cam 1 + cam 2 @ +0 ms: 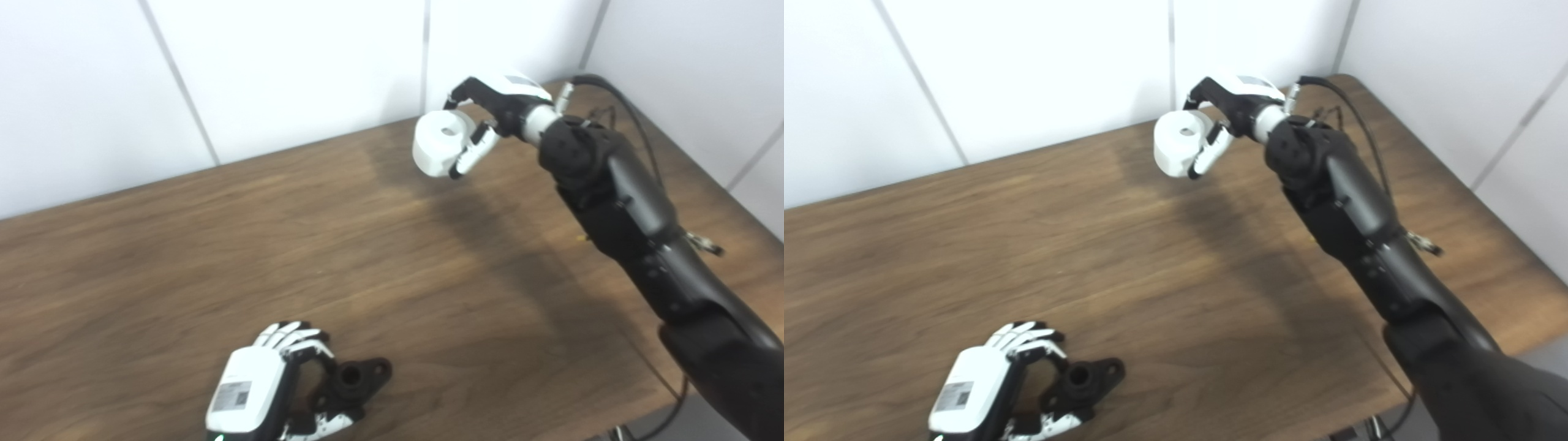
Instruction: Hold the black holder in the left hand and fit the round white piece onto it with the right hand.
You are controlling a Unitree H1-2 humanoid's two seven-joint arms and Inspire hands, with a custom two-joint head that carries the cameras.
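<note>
The black holder (358, 377) lies low on the wooden table (184, 257), near its front edge, with a round socket facing up. My left hand (275, 380) is curled around its left side, fingers closed on it. Far off at the back of the table my right hand (490, 116) holds the round white piece (438, 144) lifted above the tabletop, fingers over its top and thumb under its right side. The piece is a short white cylinder with a hole in its upper face. The same pair shows in the right eye view: holder (1087, 380), white piece (1179, 142).
White wall panels (275, 73) stand right behind the table's far edge. The right wall (692, 73) closes the corner beside my right forearm (618, 184). A black cable (612, 92) loops over that arm. The table's front edge runs close under the elbow.
</note>
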